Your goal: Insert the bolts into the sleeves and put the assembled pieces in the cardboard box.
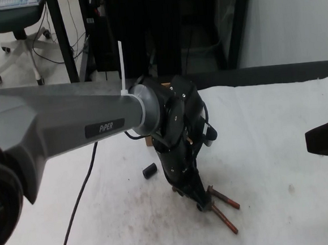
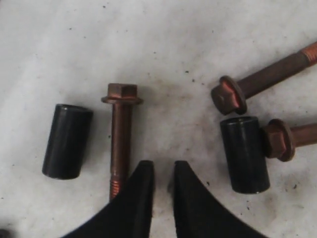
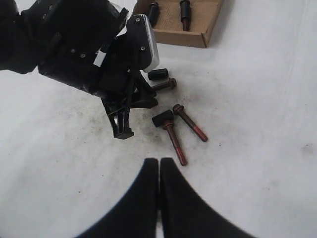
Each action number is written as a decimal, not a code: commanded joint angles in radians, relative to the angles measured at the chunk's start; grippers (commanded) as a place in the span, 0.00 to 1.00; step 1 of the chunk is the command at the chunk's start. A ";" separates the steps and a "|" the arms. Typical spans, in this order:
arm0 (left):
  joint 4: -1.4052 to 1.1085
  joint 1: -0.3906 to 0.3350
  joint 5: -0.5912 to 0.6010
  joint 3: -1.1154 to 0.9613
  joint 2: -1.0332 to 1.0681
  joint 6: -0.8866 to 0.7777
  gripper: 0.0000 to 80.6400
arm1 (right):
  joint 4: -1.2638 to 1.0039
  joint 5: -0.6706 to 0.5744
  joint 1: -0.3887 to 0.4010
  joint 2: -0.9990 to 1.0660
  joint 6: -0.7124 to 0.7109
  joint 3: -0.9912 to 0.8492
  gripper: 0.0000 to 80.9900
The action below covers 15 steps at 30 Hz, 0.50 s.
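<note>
Over the loose parts on the white cloth hangs my left gripper [image 2: 162, 166], fingers a narrow gap apart and holding nothing. Just beyond its tips lies a copper bolt [image 2: 121, 139] with a black sleeve [image 2: 67, 141] beside it. To the other side lies a second sleeve [image 2: 245, 153], with a bolt's head [image 2: 280, 140] against it and a third bolt [image 2: 267, 79] close by. My right gripper [image 3: 159, 161] is shut and empty, a short way from two bolts [image 3: 175, 143]. The cardboard box [image 3: 200, 37] holds two assembled pieces [image 3: 184, 10].
The left arm [image 1: 67, 124] stretches across the bench from the left, its gripper [image 1: 202, 204] pointing down by the bolts [image 1: 224, 198]. One sleeve [image 1: 150, 170] lies apart to its left. A black cable [image 1: 82, 202] trails over the cloth. An office chair [image 1: 21, 37] stands behind.
</note>
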 commanded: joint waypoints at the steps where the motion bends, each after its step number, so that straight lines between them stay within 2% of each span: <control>1: 0.010 -0.002 -0.019 -0.013 -0.003 0.013 0.19 | 0.002 -0.015 -0.002 -0.008 -0.020 0.001 0.01; 15: 0.043 0.000 0.005 -0.092 -0.003 0.012 0.19 | 0.002 -0.015 -0.002 -0.006 -0.023 0.001 0.01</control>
